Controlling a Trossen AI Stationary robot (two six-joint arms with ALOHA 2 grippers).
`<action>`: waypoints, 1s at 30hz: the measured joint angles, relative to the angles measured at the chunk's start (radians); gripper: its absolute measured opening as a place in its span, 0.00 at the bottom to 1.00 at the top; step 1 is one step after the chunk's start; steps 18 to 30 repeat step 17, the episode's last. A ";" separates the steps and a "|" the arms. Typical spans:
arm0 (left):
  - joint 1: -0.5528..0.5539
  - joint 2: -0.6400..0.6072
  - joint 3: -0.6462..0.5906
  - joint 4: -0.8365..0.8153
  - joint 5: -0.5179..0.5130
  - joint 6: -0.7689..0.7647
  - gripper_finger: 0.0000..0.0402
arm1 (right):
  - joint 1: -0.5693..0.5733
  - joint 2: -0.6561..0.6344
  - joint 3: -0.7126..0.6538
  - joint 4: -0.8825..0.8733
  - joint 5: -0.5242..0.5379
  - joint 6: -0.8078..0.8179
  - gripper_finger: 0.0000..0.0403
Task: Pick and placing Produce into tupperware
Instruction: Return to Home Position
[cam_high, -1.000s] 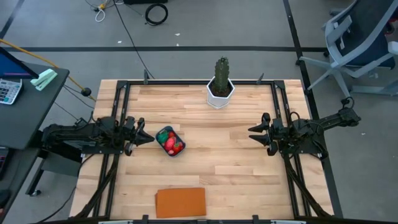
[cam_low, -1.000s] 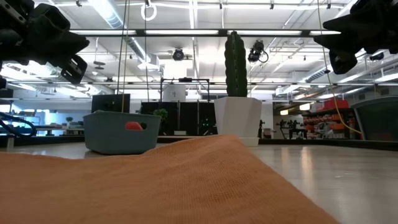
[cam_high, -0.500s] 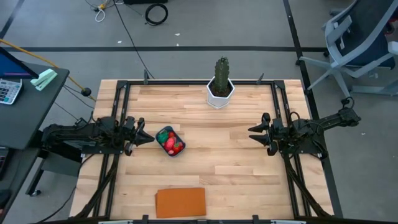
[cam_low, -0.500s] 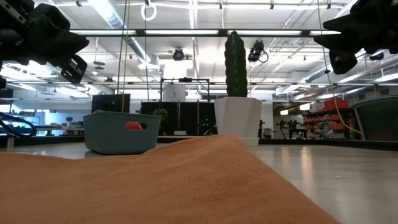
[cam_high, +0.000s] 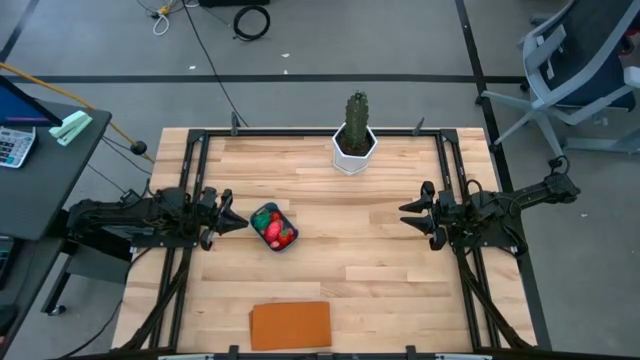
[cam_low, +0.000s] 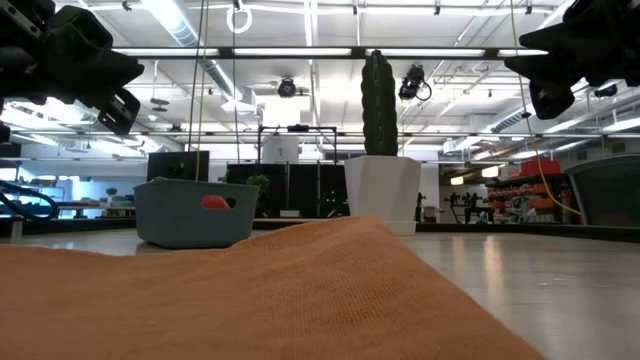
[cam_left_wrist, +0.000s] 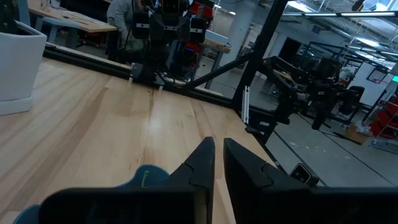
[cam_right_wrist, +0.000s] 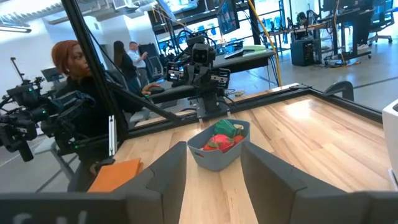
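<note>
The teal-blue tupperware (cam_high: 273, 227) rests on its base on the wooden table, left of centre. Red, pink and green toy produce (cam_high: 277, 231) lies inside it; in the right wrist view the pile (cam_right_wrist: 222, 135) rises above the tupperware's rim (cam_right_wrist: 219, 148). My left gripper (cam_high: 240, 223) hovers shut just left of the tupperware, above the table, and touches nothing. In the left wrist view the tupperware's rim (cam_left_wrist: 146, 177) peeks out below that gripper (cam_left_wrist: 219, 155). My right gripper (cam_high: 405, 215) hovers open on the table's right side, pointing toward the tupperware from far off.
A tall green cactus in a white pot (cam_high: 354, 135) stands at the table's far edge, centre. A folded orange cloth (cam_high: 290, 325) lies at the near edge and fills the low view's foreground (cam_low: 250, 290). People (cam_right_wrist: 68, 62) are in the room beyond the table.
</note>
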 joint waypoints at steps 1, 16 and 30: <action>0.000 0.000 0.000 0.000 0.000 0.000 0.10 | 0.000 0.000 0.000 0.000 0.000 0.000 0.40; 0.000 0.000 0.000 0.000 0.000 0.000 0.08 | 0.000 0.000 0.000 0.000 0.000 0.000 0.40; 0.000 0.000 0.000 0.000 0.000 0.000 0.08 | 0.000 0.000 0.000 0.000 0.000 0.000 0.40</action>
